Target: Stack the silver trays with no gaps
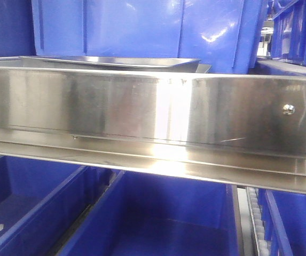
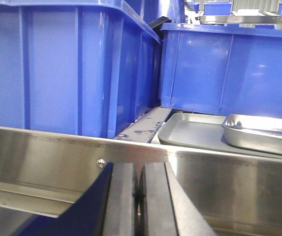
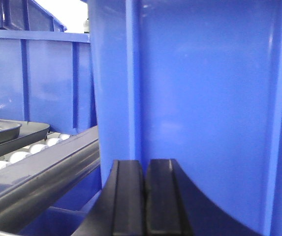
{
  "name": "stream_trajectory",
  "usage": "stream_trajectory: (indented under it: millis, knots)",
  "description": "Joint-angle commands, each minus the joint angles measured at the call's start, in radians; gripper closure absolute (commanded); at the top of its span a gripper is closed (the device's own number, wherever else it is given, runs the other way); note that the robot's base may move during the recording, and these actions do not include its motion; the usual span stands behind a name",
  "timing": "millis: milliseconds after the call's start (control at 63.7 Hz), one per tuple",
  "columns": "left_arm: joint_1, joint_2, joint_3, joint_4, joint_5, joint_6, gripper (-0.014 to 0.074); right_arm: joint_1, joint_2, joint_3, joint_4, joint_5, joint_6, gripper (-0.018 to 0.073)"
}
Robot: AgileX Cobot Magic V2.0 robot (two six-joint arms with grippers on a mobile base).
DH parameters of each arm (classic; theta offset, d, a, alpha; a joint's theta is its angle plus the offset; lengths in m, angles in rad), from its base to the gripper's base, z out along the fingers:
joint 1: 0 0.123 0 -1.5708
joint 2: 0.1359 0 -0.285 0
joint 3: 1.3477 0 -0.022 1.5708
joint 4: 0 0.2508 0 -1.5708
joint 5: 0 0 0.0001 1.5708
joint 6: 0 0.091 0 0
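- Left gripper [image 2: 138,201]: black fingers pressed together, only a thin seam between them, nothing pinched. It sits low in front of the steel shelf rail [image 2: 42,157], just right of the rail's screw [image 2: 101,162].
- Right gripper [image 3: 144,196]: fingers likewise pressed together, empty, facing the wall of a tall blue bin [image 3: 204,98] at close range.
- Silver trays, left wrist view: a shiny upper tray [image 2: 261,135] rests inside a wider, duller lower tray [image 2: 190,130], beyond the rail and to the right. Both lie in front of a blue bin [image 2: 229,69]; a larger blue bin [image 2: 57,64] stands to the left.
- Front view: upper tray [image 1: 115,62] shows just above the rail [image 1: 142,106], tilted, its left end slightly higher than its right; the lower tray's rim [image 1: 205,68] peeks out at right.
- Right wrist view: tray edges [image 3: 3,132] visible far left, over white rollers [image 3: 37,147] behind a grey rail [image 3: 47,172].
- Open blue bins [image 1: 158,218] sit on the level beneath the shelf.
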Motion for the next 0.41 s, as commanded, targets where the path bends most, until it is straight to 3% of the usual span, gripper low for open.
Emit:
stream_trajectory:
  millis: [0, 392]
  knots:
    - [0.001, -0.006, -0.001, -0.005, -0.023, -0.003, 0.0593, -0.004, -0.003, -0.001, -0.001, -0.016, -0.005, 0.0639]
    - [0.001, -0.006, -0.001, -0.005, -0.023, -0.003, 0.0593, -0.004, -0.003, -0.001, -0.001, -0.016, -0.005, 0.0639]
